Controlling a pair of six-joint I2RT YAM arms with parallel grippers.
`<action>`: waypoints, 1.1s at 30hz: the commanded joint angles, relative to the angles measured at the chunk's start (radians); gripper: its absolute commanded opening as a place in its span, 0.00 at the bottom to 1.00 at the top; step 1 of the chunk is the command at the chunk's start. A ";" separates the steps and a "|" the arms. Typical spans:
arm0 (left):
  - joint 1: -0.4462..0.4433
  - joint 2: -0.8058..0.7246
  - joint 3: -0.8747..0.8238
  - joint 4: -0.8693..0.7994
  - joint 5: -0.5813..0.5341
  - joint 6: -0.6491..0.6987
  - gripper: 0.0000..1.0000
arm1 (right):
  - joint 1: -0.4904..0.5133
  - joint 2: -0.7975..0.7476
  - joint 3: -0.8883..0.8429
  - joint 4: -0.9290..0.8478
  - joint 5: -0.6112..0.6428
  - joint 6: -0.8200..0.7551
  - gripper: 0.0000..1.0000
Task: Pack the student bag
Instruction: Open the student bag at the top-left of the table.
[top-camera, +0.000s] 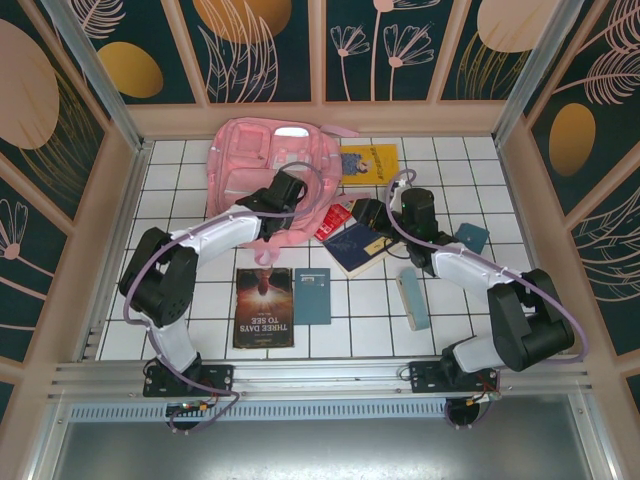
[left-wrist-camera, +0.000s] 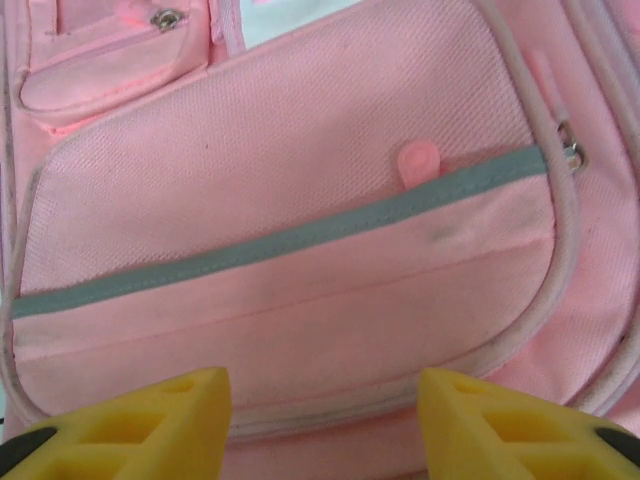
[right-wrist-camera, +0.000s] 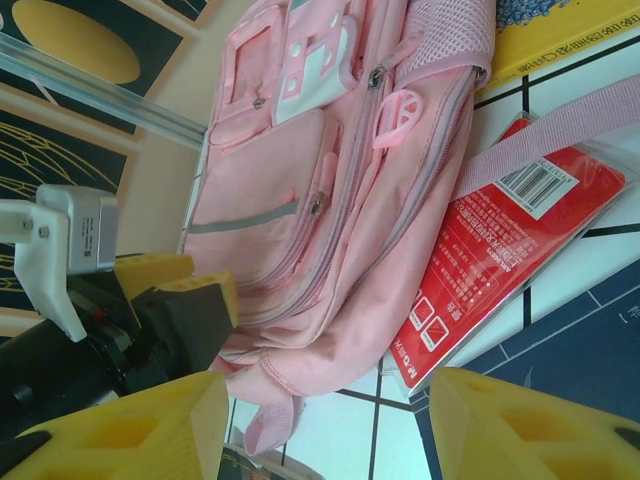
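The student bag (top-camera: 262, 160) lay front-up at the far side of the table (top-camera: 180, 185). My left gripper (left-wrist-camera: 325, 420) hung spread and empty over its front pocket (left-wrist-camera: 300, 300), probably seeking an opening. My right gripper (right-wrist-camera: 330, 420), also spread, hovered near the red packet (right-wrist-camera: 500, 260).

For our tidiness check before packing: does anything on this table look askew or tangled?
Yes: a pink strap of the student bag lies across the red packet beside it, so lifting the packet may snag.
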 joint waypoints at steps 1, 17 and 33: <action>0.000 0.050 0.034 0.015 -0.011 0.036 0.52 | -0.002 -0.001 -0.014 0.064 -0.012 0.017 0.56; -0.001 0.081 0.060 0.020 0.178 0.152 0.67 | 0.005 0.029 -0.019 0.077 -0.024 0.018 0.56; -0.001 0.177 0.081 0.066 -0.073 0.171 0.36 | 0.016 0.054 -0.024 0.100 -0.036 0.036 0.57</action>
